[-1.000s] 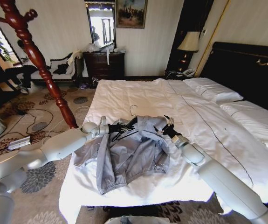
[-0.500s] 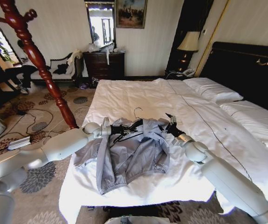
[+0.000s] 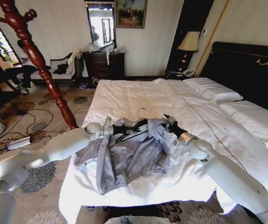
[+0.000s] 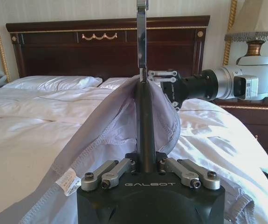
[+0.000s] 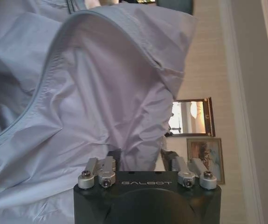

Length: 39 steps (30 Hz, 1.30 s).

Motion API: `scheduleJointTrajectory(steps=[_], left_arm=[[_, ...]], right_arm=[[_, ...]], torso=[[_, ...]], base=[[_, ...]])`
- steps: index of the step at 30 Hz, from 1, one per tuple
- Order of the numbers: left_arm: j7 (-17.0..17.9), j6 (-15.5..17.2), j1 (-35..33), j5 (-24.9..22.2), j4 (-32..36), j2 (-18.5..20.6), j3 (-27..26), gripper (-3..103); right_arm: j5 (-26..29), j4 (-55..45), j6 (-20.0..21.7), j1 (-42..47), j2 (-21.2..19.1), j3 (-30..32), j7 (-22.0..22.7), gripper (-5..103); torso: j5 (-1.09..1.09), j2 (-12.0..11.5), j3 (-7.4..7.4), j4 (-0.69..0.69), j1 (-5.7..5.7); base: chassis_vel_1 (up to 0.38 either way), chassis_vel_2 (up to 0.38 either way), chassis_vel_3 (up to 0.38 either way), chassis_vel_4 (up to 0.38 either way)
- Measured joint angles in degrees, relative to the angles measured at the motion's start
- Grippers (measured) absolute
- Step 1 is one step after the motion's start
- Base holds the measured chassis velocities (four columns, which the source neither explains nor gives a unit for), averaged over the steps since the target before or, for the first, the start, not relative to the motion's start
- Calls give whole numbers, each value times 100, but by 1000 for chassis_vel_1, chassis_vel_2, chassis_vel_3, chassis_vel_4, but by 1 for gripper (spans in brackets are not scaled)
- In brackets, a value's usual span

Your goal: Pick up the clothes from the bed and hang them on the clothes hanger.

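A thin pale grey-lavender jacket (image 3: 129,156) lies crumpled near the foot of the bed (image 3: 138,95), its collar end lifted off the wrinkled white duvet and its gathered hem trailing toward the near edge. A slim black hanger (image 3: 133,128) sits inside the raised collar, its thin metal hook (image 3: 141,112) poking upward. The bed carries white pillows (image 3: 213,89) against a tall dark headboard (image 3: 245,65) with gold trim.

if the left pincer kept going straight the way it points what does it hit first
Probably the right pincer. The left pincer, shut on the clothes hanger under the clothes, faces it directly across the bed; depth between them is unclear.
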<state>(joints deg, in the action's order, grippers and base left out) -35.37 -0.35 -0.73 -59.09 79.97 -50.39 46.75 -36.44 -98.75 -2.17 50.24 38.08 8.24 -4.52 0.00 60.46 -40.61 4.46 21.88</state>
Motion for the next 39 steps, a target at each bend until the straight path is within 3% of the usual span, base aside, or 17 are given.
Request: scheduleJointTrajectory(steps=[2, 7, 19, 20, 22, 25, 32, 34, 35, 39], left_arm=[[0, -8, 2, 7, -3, -7, 0, 16], [-2, -56, 12, 75, -58, -32, -8, 16], [230, -61, -49, 56, -48, -25, -198, 14], [293, -65, -65, 33, -49, -12, -277, 25], [324, -57, -80, 19, -46, 14, -312, 25], [481, 0, -86, -45, -27, 83, -454, 41], [538, 19, -128, -94, 43, 257, -589, 63], [561, 19, -188, -92, 157, 357, -650, 74], [568, 19, -219, -91, 207, 408, -685, 74], [597, 19, -421, -89, 426, 699, -918, 89]], right_arm=[[-16, 0, -12, 5, -10, 0, -6, 49], [-50, 10, -25, 3, -3, 8, 16, 22], [-93, 148, -27, 9, 140, 7, 400, 19], [-126, 177, -21, 13, 147, 5, 426, 16], [-138, 198, 1, 18, 154, 6, 455, 16], [-158, 235, 64, 31, 171, 4, 508, 16], [-105, 293, 225, 30, 208, -11, 621, 16], [28, 316, 374, 28, 224, -13, 684, 16], [96, 329, 439, 30, 231, -14, 719, 16], [456, 362, 744, 71, 279, -27, 881, 16]], torso=[[0, 0, 0, 0, 0], [0, 0, 0, 0, 0], [-1, 0, 0, -1, -1], [0, 0, 0, 0, 0], [0, -1, -1, 1, -1], [0, 0, -1, 0, 0], [-1, 0, -1, 0, -1], [-1, 0, -1, 0, -1], [-1, 0, 0, 0, -1], [-1, 0, 0, 2, -1]], base=[[0, 0, 0, 0], [0, 0, 0, 0], [0, 0, 0, 0], [0, 0, 0, 0], [0, 0, 0, 0], [0, 0, 0, 0], [0, 0, 0, 0], [0, 0, 0, 0], [0, 0, 0, 0], [0, 0, 0, 0]])
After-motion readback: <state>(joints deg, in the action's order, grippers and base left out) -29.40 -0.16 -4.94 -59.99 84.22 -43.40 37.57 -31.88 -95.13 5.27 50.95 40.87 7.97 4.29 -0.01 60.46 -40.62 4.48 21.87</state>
